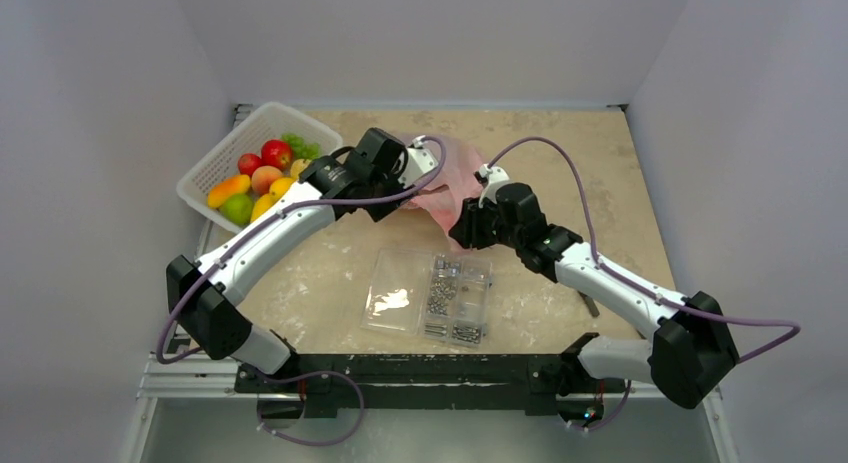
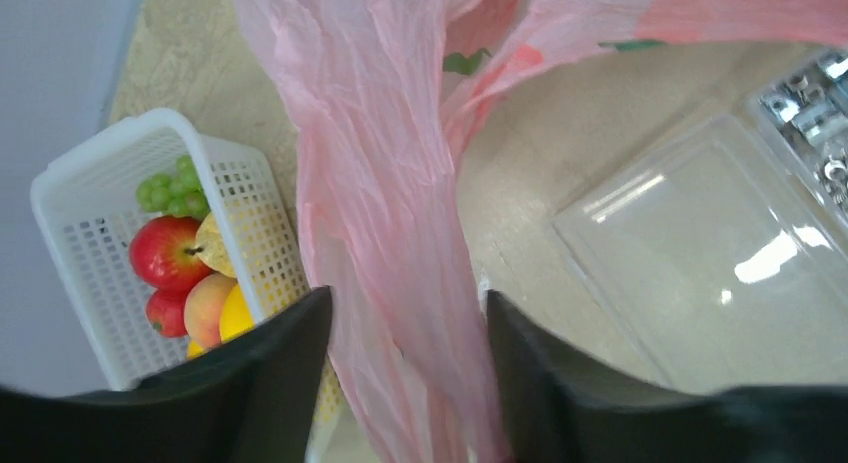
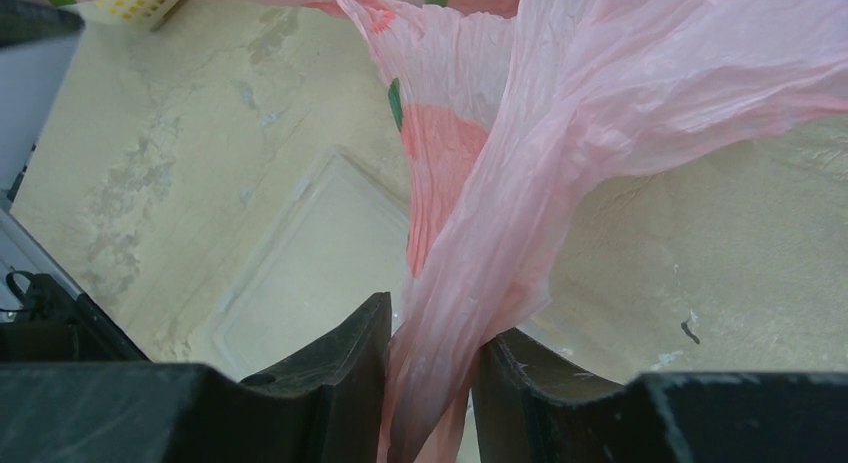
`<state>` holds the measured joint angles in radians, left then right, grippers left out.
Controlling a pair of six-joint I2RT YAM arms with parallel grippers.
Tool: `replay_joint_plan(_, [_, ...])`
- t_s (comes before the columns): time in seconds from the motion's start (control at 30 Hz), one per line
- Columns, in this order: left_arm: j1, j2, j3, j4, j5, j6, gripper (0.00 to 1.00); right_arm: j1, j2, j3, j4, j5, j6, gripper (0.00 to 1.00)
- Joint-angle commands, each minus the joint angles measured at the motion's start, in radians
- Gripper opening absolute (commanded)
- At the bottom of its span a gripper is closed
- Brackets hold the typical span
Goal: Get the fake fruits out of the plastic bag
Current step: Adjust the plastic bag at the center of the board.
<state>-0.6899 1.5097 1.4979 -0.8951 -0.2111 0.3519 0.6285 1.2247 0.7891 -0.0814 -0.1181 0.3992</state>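
Observation:
The pink plastic bag (image 1: 452, 186) hangs stretched between my two grippers above the table's middle. My left gripper (image 1: 418, 178) is closing on one bunched part of the bag (image 2: 380, 183), which fills the gap between its fingers (image 2: 408, 313). My right gripper (image 1: 462, 226) is closing on another bunched part (image 3: 560, 133) between its fingers (image 3: 432, 333). The bag carries coral and green print. No fruit shape shows through it. The grey-green melon is not in view. Small fake fruits (image 1: 262, 173) lie in a white basket: red apples (image 2: 165, 251), green grapes, a peach and yellow ones.
The white perforated basket (image 1: 215, 163) stands at the back left, also in the left wrist view (image 2: 90, 183). A flat clear case (image 1: 400, 283) with metal screws (image 1: 455, 298) lies near the front middle, below the bag (image 2: 700, 263) (image 3: 320, 253).

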Motion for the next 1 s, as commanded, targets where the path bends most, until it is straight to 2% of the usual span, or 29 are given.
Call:
replay_joint_plan(0.0, [-0.004, -0.031, -0.018, 0.165, -0.167, 0.003, 0.48, 0.004, 0.006, 0.001, 0.047, -0.003, 0.009, 0.32])
replay_joint_plan(0.07, [-0.003, -0.034, -0.035, 0.26, -0.234, -0.034, 0.07, 0.003, 0.008, 0.002, 0.052, 0.008, 0.015, 0.28])
replay_joint_plan(0.1, [0.001, -0.032, -0.034, 0.296, -0.287, -0.074, 0.0, 0.003, 0.013, 0.006, 0.055, 0.001, 0.03, 0.24])
replay_joint_plan(0.13, [0.011, -0.029, -0.019, 0.316, -0.324, -0.149, 0.0, 0.003, 0.02, 0.011, 0.057, 0.02, 0.049, 0.19])
replay_joint_plan(0.2, [0.052, -0.013, 0.031, 0.33, -0.376, -0.316, 0.0, 0.002, 0.044, 0.039, 0.047, 0.059, 0.076, 0.01])
replay_joint_plan(0.3, [0.165, 0.003, 0.108, 0.356, -0.272, -0.578, 0.0, -0.002, 0.101, 0.129, 0.004, 0.135, 0.086, 0.0])
replay_joint_plan(0.43, [0.309, 0.028, 0.181, 0.453, -0.062, -0.824, 0.0, -0.011, 0.133, 0.215, -0.057, 0.238, 0.077, 0.0])
replay_joint_plan(0.5, [0.364, 0.02, 0.191, 0.499, 0.002, -0.927, 0.0, -0.012, 0.126, 0.211, -0.043, 0.246, 0.042, 0.0])
replay_joint_plan(0.57, [0.429, -0.012, 0.141, 0.564, 0.094, -1.009, 0.0, -0.008, 0.124, 0.173, -0.002, 0.167, 0.007, 0.0])
replay_joint_plan(0.63, [0.463, -0.057, 0.06, 0.628, 0.13, -1.033, 0.0, -0.006, 0.129, 0.122, 0.022, 0.101, 0.01, 0.0])
replay_joint_plan(0.73, [0.503, -0.117, -0.058, 0.623, 0.169, -1.022, 0.0, -0.003, 0.139, 0.026, 0.063, 0.034, 0.03, 0.0])
replay_joint_plan(0.83, [0.518, -0.152, -0.139, 0.54, 0.206, -0.966, 0.0, 0.001, 0.148, -0.04, 0.112, -0.021, 0.042, 0.0])
replay_joint_plan(0.93, [0.518, -0.21, -0.202, 0.472, 0.232, -0.872, 0.0, 0.002, 0.161, -0.033, 0.116, -0.08, 0.036, 0.0])
replay_joint_plan(0.97, [0.518, -0.238, -0.218, 0.454, 0.243, -0.838, 0.04, 0.003, 0.161, -0.024, 0.113, -0.092, 0.035, 0.0])
